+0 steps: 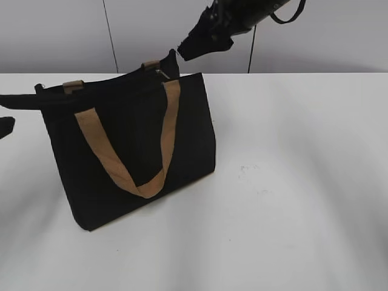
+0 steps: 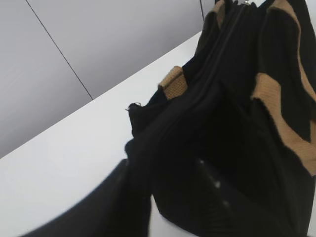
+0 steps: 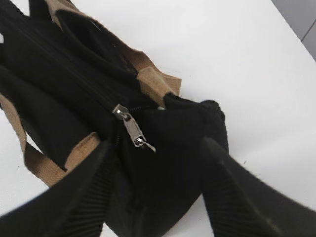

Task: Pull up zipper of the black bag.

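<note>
White surface [image 1: 303,200], black bag [image 1: 121,176] standing upright on it left of centre, tan handle draped down its front

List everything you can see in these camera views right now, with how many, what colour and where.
black bag: one, black fabric, standing on the table left of centre in the exterior view.
strap handles: two, tan-brown; one hangs down the bag's front, the other shows as tabs at the top edge.
zipper: one, black line along the bag's top, silvery metal pull lying near one end in the right wrist view.
table: one, white, under the bag.
wall: pale grey panels with dark seams, behind the table.
left end effector: one, black, at the bag's left end; fingers apart, with bag fabric between them.
right end effector: one, black, above the bag's right end; fingers apart, near the pull, not touching it.
</note>
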